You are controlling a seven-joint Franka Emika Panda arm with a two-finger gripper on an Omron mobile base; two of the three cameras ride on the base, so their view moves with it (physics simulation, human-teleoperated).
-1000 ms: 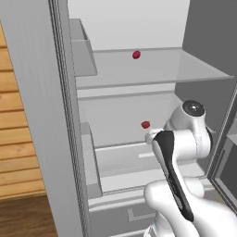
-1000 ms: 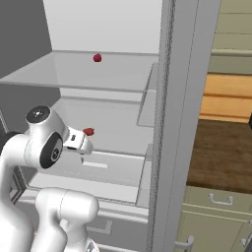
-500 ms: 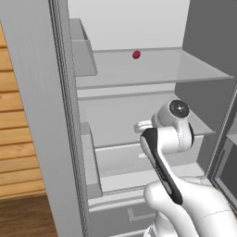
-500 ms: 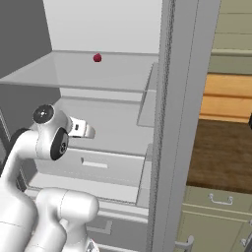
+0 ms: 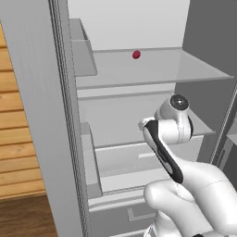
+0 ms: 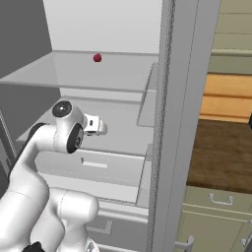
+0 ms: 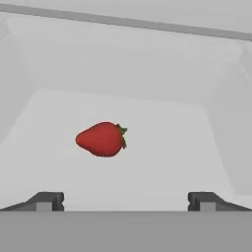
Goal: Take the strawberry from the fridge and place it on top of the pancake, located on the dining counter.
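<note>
The strawberry (image 7: 102, 139) lies on its side on the white floor of a fridge shelf, its green cap to the right. It sits a short way ahead of my gripper (image 7: 125, 202) and a little left of centre. The jaws are open wide with nothing between the two dark fingertips (image 7: 47, 201). My hand (image 6: 96, 126) reaches into the open fridge (image 6: 172, 123) below the glass shelf. In both base views the arm hides that berry. The pancake and the dining counter are out of view.
A small dark red round fruit (image 5: 136, 54) (image 6: 97, 58) rests on the upper glass shelf (image 5: 185, 65). Door bins (image 5: 83, 55) hang at the left. A drawer (image 5: 125, 162) lies under my arm. Beside the fridge, a dark brown surface (image 6: 221, 152) tops pale drawers.
My arm has swung left and pushed the hand deeper into the shelf space. The red berry seen beside the hand a second ago is now hidden behind the arm in the base views.
</note>
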